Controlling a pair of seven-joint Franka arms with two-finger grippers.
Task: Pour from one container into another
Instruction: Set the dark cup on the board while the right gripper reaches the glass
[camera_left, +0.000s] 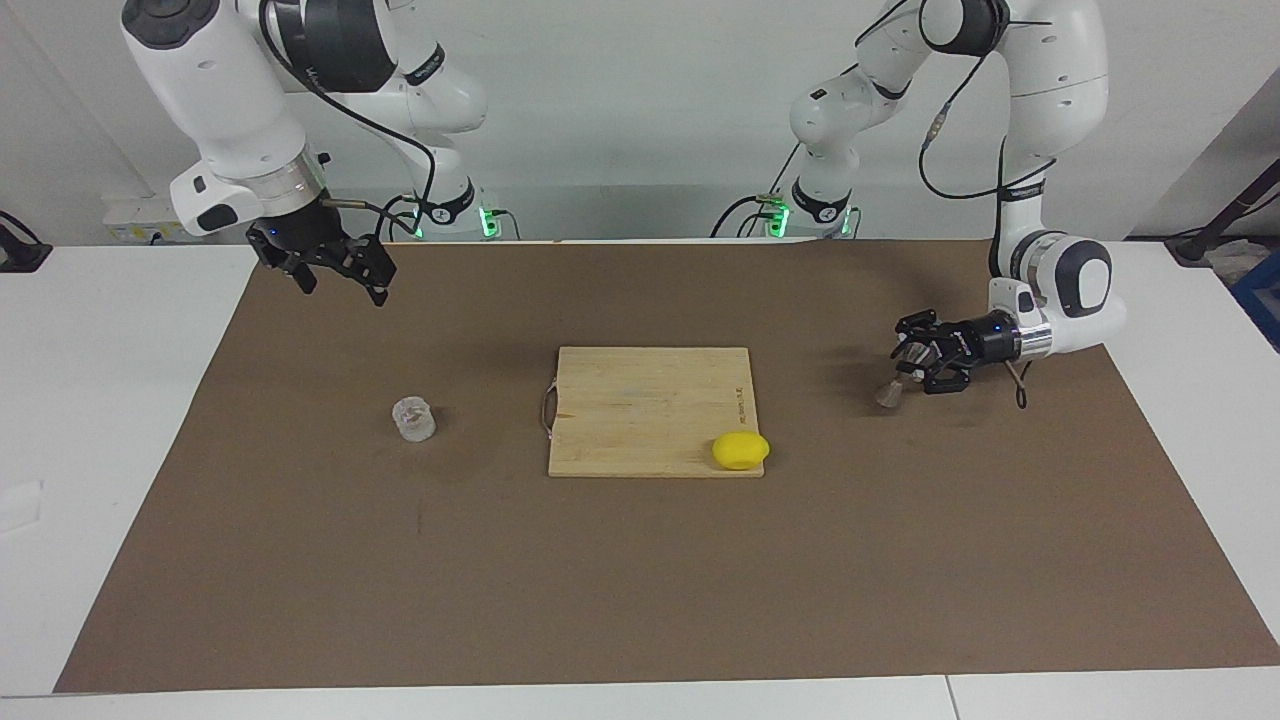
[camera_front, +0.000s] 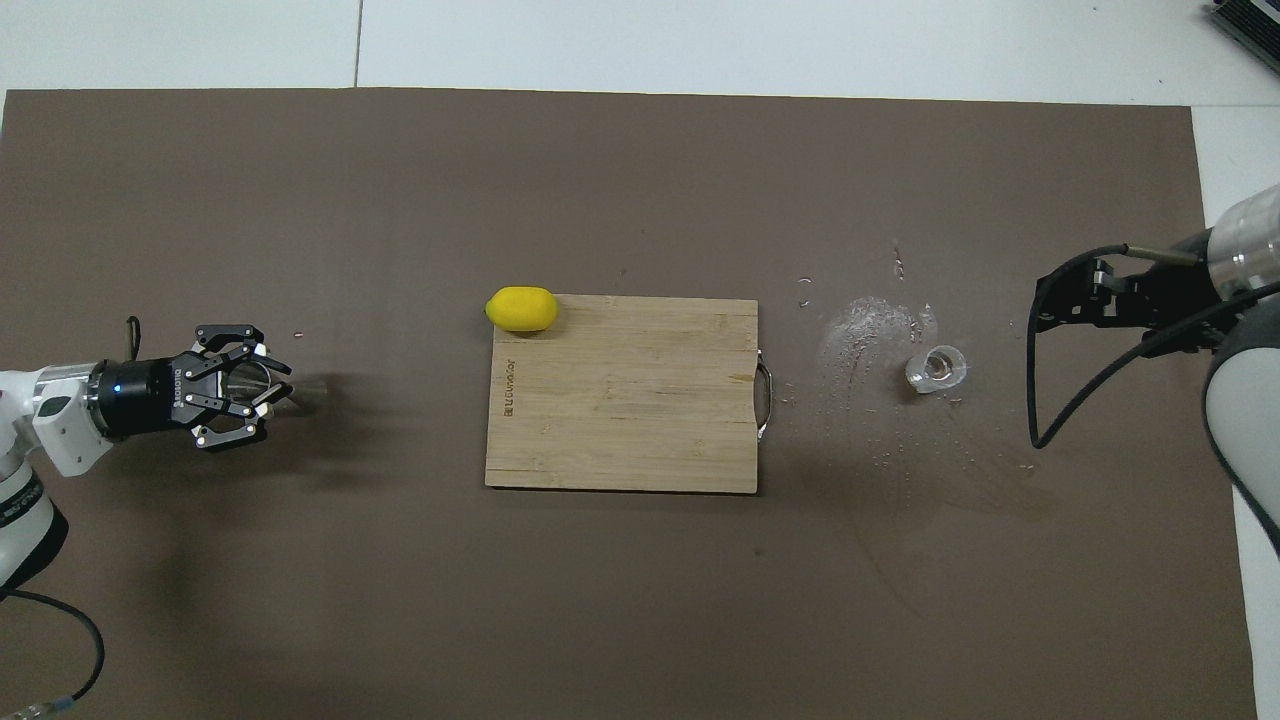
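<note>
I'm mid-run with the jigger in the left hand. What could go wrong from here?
1. The left hand is shut on the small silver hourglass-shaped metal jigger, held roughly upright, but anything in it could spill on the brown mat.
2. The small clear faceted glass tumbler stands at the right arm's end beside a wet patch; it may slide.
3. The open right hand waits, raised above the mat.

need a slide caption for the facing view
Left claw shut on the metal jigger above the mat; right claw open, raised; glass tumbler beside the cutting board.
</note>
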